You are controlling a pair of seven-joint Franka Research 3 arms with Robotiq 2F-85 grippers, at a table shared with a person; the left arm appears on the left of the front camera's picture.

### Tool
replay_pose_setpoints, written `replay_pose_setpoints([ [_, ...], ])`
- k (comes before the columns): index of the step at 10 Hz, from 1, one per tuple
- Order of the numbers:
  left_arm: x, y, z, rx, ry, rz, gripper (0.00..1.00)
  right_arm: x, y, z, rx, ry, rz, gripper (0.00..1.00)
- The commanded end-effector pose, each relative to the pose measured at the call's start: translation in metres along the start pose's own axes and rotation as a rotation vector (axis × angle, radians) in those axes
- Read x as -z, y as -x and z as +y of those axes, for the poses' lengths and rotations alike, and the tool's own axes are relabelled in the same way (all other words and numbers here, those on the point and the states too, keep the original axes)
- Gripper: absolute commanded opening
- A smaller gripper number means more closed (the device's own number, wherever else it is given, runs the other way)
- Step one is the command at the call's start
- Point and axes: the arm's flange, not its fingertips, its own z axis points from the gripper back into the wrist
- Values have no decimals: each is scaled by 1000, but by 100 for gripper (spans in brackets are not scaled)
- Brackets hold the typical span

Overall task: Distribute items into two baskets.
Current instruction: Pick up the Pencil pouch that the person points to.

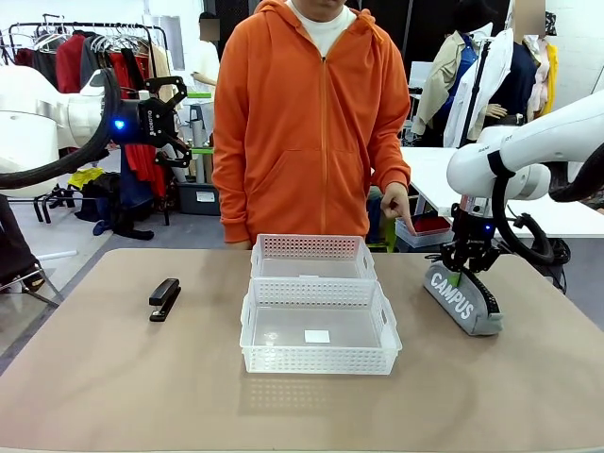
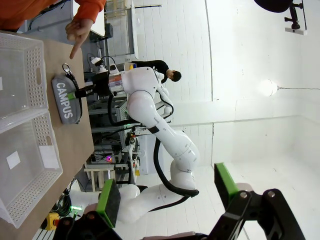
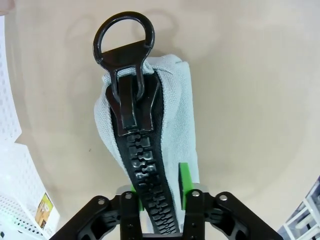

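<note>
Baskets (image 1: 319, 360) hold nothing yet; stapler (image 1: 164, 299) lies untouched on table (image 1: 94, 377); right pincer (image 1: 460, 274) pinches pouch (image 1: 455, 296) at its zipper ridge, left pincer (image 1: 186, 123) spread.

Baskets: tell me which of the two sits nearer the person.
The far basket. It lies at the table's far edge, right in front of the person in the orange hoodie, behind the near basket, which sits toward the robot's side.

A robotics lab: white robot arms (image 1: 566, 127), clothes rack (image 1: 94, 45) behind.
</note>
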Motion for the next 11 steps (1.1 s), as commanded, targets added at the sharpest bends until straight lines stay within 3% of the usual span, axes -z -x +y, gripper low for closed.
replay_pose_setpoints([
  [1, -1, 0, -2, 2, 4, -3, 100, -5, -2, -3, -22, 3, -4, 0],
  [7, -1, 0, -2, 2, 4, -3, 100, -23, 3, -5, -13, -33, -3, 0],
  [11, -1, 0, -2, 2, 4, -3, 100, -72, 14, -1, 73, -63, 24, 0],
])
